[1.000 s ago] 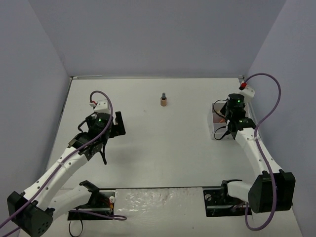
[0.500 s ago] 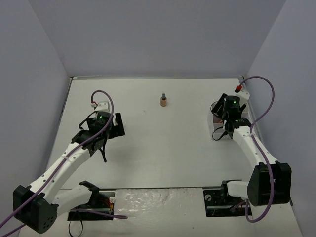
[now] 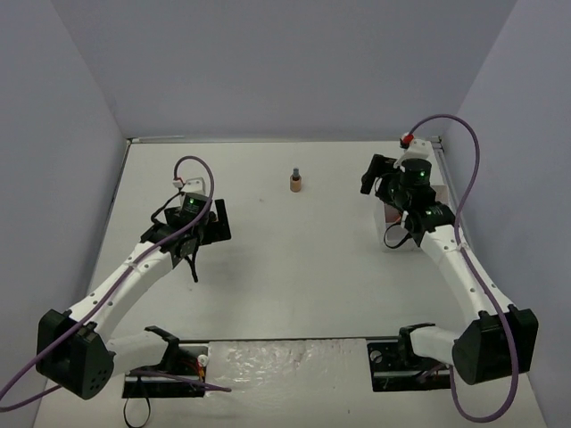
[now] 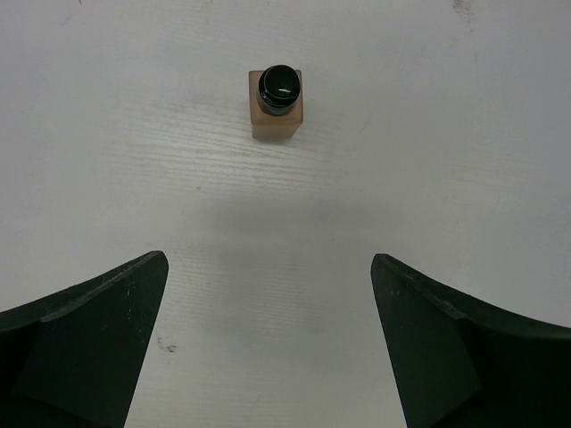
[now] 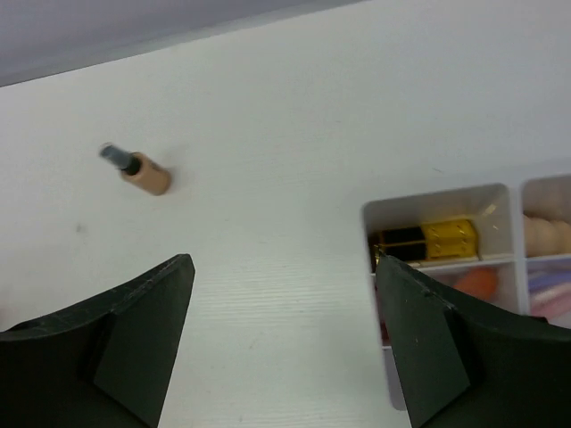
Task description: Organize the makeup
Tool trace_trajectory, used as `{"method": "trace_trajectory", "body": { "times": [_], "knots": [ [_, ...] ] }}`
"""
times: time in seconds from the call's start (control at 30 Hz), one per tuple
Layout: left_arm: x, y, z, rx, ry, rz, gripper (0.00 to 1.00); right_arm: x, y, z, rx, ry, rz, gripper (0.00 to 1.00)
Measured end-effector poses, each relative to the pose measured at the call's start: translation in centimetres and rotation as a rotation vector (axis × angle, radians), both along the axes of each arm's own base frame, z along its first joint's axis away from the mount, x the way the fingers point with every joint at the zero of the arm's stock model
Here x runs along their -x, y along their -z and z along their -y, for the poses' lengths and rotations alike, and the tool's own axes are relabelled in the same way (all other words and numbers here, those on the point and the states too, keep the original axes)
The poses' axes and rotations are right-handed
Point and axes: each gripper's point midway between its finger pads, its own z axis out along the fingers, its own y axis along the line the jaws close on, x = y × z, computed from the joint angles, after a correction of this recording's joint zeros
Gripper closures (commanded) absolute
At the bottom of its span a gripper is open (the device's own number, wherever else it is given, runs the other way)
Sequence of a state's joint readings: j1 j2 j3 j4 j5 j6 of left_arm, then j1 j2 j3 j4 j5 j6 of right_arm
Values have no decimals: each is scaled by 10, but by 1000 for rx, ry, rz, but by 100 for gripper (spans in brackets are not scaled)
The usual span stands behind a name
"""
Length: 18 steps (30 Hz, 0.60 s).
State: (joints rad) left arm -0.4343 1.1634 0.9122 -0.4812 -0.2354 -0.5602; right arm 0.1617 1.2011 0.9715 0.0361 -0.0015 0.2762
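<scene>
One tan bottle with a dark cap (image 3: 295,181) stands upright alone on the table at the back centre; it also shows in the left wrist view (image 4: 277,102) and the right wrist view (image 5: 143,171). My left gripper (image 3: 207,239) (image 4: 268,343) is open and empty, well short of the bottle and facing it. My right gripper (image 3: 375,176) (image 5: 285,343) is open and empty, hovering at the left rim of the white tray (image 5: 435,198). A gold-black lipstick tube (image 5: 426,241), a peach sponge (image 5: 544,234) and lilac sticks (image 5: 549,290) lie in the tray's compartments.
The tray (image 3: 390,234) sits at the right, mostly hidden under my right arm. Grey walls close in the table on the left, back and right. The arm bases and cables occupy the near edge.
My right gripper has opened and swung up and to the left, from over the tray to its left rim. My left gripper has crept slightly toward the bottle.
</scene>
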Motion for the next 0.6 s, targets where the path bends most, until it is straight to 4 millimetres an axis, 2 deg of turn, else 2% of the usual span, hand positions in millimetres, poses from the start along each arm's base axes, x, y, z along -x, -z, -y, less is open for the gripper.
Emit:
{"method": "trace_trajectory", "body": {
  "times": [0.07, 0.17, 0.23, 0.3, 0.4, 0.6],
  "knots": [
    [-2, -4, 1, 6, 2, 8, 3, -1, -10, -25, 21, -97, 12, 19],
    [-5, -12, -2, 12, -2, 26, 3, -22, -34, -68, 65, -253, 61, 20],
    [-5, -18, -7, 8, -4, 41, 3, -36, -35, -101, 105, -360, 75, 21],
    [-4, -25, -11, 9, -9, 59, 3, -46, -21, -127, 139, -449, 57, 23],
    [2, -34, -20, 5, -14, 78, 3, -61, 10, -159, 181, -557, 6, 26],
    [15, -42, -32, -4, -26, 80, 3, -84, 73, -188, 231, -656, -89, 32]
  ]
}}
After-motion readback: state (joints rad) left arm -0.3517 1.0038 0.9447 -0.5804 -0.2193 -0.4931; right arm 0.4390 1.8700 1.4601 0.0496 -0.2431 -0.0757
